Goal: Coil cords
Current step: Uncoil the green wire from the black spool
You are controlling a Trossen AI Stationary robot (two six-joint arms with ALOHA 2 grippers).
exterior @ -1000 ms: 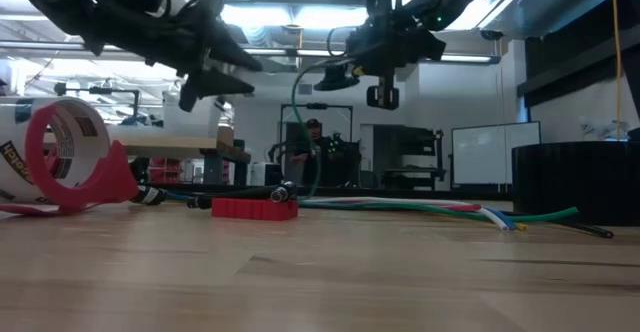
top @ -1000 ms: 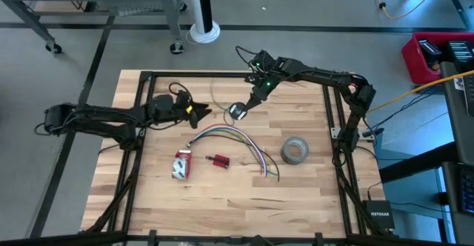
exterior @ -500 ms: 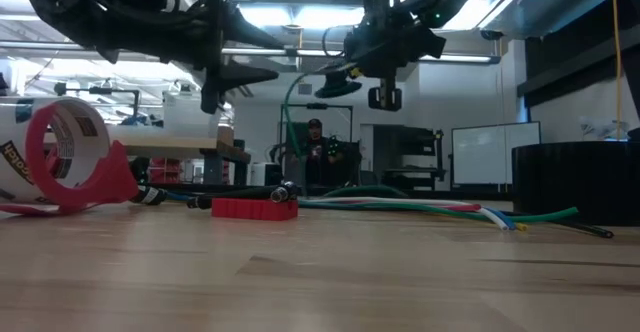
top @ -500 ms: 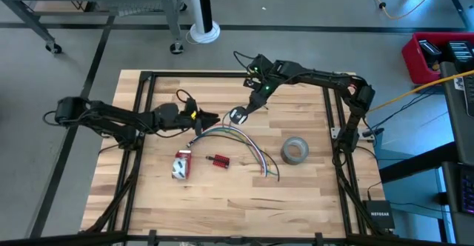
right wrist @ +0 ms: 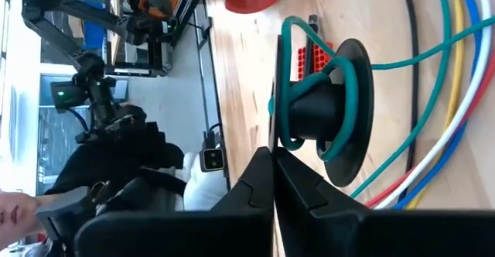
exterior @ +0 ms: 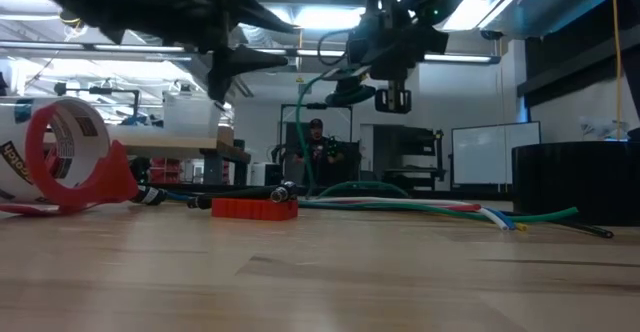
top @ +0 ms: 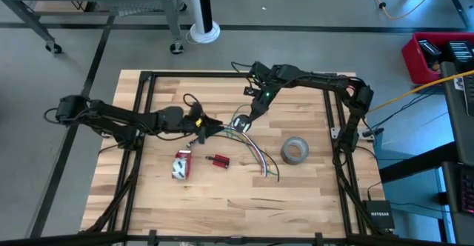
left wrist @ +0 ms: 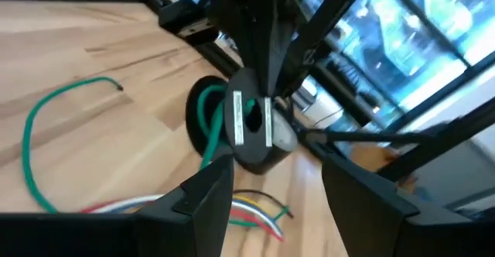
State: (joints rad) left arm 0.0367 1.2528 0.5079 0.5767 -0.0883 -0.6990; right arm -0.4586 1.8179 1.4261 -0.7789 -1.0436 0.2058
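My right gripper is shut on a small black spool above the middle of the table. A green cord is looped round the spool's core and runs down to the table, where its free end lies in a loop. My left gripper is open just left of the spool and touches nothing. It also shows in the high view. Several coloured wires lie flat on the table below the spool. My right gripper pinches the rim of one of the spool's flat discs between its two shut fingers. The spool is lifted clear of the table. The green cord hangs slack from it to the tabletop.
A grey tape roll lies to the right of the wires. A red tape dispenser and a small red block lie near the middle left. A person shows in the room behind the table.
My left gripper has gone toward the table's near edge and a little toward its right edge, up to the spool. My right gripper has carried the spool a little toward the near edge, and the cord has followed it.
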